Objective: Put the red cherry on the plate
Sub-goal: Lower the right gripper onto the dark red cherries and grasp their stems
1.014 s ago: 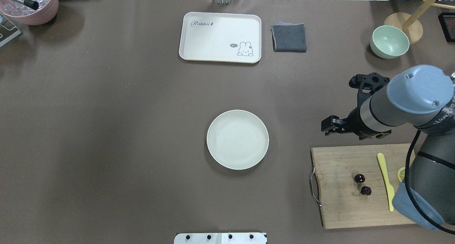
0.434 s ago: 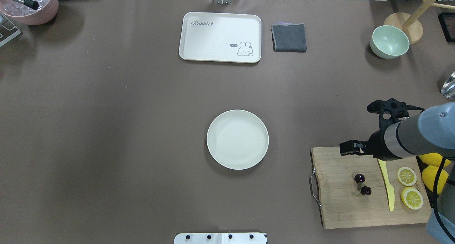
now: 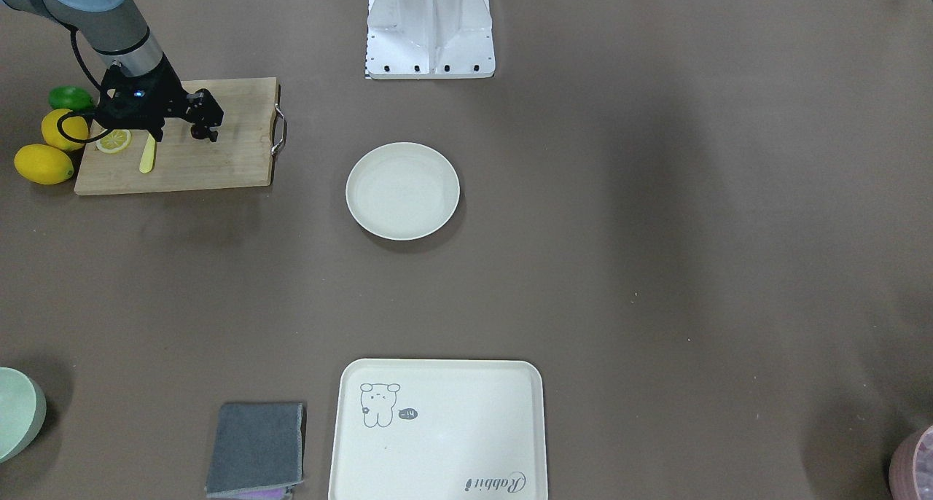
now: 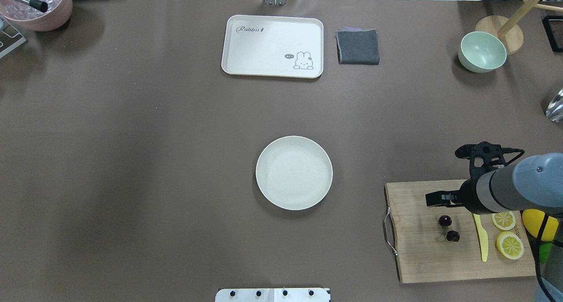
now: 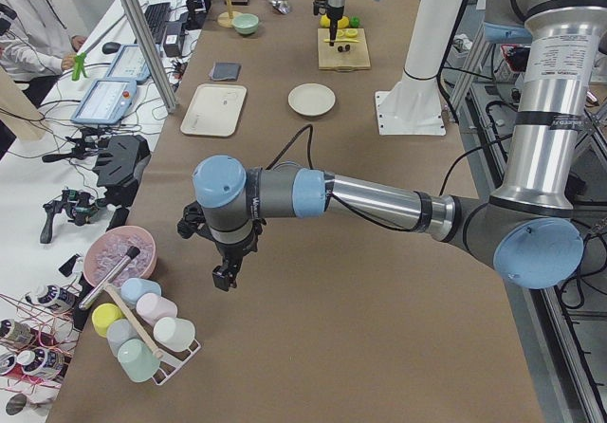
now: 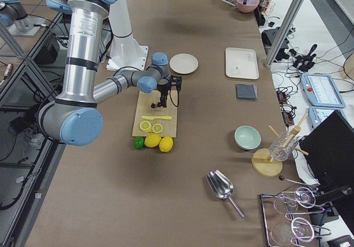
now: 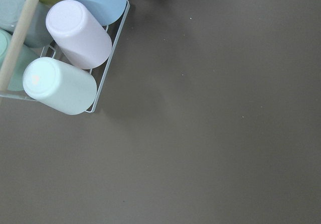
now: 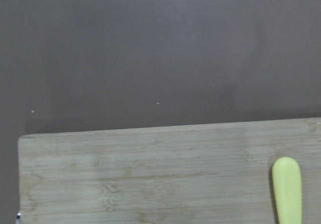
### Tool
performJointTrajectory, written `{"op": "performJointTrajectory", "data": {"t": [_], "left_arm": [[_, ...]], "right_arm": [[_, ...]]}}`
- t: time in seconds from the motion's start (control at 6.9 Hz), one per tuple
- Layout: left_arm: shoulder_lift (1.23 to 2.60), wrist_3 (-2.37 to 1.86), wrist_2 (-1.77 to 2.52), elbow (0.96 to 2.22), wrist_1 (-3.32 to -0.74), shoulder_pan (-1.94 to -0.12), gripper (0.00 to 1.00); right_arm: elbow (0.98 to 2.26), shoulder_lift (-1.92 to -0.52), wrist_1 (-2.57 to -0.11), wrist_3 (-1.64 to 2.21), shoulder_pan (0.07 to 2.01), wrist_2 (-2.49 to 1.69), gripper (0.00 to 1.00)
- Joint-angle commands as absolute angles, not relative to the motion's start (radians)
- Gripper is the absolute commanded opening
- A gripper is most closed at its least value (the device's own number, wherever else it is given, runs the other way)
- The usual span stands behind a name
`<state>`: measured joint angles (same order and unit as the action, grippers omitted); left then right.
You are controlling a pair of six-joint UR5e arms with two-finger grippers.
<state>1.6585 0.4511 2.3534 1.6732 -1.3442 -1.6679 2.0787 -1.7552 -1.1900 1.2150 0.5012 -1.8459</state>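
The red cherry (image 4: 448, 228), a dark pair on pale stems, lies on the wooden cutting board (image 4: 422, 258) at the table's right. My right gripper (image 4: 429, 200) hovers over the board's far edge, just beyond the cherry, fingers pointing down; it looks open and holds nothing. In the front-facing view that gripper (image 3: 213, 125) partly hides the cherry. The round cream plate (image 4: 294, 173) sits in the middle, with nothing on it. The right wrist view holds only the board's corner (image 8: 125, 179) and a yellow knife tip. My left gripper (image 5: 224, 277) hangs far off by a cup rack; I cannot tell its state.
On the board lie a yellow knife (image 4: 482, 238) and two lemon slices (image 4: 509, 244); whole lemons (image 3: 44, 163) sit beside it. A rabbit tray (image 4: 272, 46), grey cloth (image 4: 357, 46), and green bowl (image 4: 482, 51) line the far side. A cup rack (image 7: 65, 58) stands under the left wrist.
My right arm has swung toward the near side, bringing its gripper from the bare table onto the board's far edge near the cherry and uncovering the lemon slices.
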Motion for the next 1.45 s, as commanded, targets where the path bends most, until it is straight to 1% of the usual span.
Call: {"op": "performJointTrajectory", "data": {"t": [0.0,0.29,0.43,0.72,0.87,1.01,1.3], "left_arm": [[1.654,0.451,2.355,1.675,-1.344,-1.667,0.98],[1.652,0.451,2.358,1.678,-1.345,-1.667,0.98],[1.635,0.451,2.415,1.678,-1.345,-1.667,0.98],[1.617,0.453,2.471,1.672,-1.353,-1.667,0.98],[1.615,0.453,2.471,1.671,-1.358,-1.667,0.98],[1.615,0.454,2.471,1.671,-1.358,-1.667,0.98],[1.603,0.456,2.471,1.675,-1.359,-1.667,0.98]], "right_arm": [[2.065,-1.753,-1.19,1.23,0.473,-1.838,0.94],[2.065,-1.761,-1.196,1.239,0.459,-1.835,0.79],[2.066,-1.761,-1.197,1.255,0.448,-1.835,0.76],[2.069,-1.763,-1.197,1.292,0.416,-1.83,0.75],[2.069,-1.769,-1.198,1.292,0.413,-1.825,0.72],[2.071,-1.775,-1.198,1.293,0.411,-1.819,0.51],[2.075,-1.776,-1.198,1.292,0.413,-1.821,0.31]]}}
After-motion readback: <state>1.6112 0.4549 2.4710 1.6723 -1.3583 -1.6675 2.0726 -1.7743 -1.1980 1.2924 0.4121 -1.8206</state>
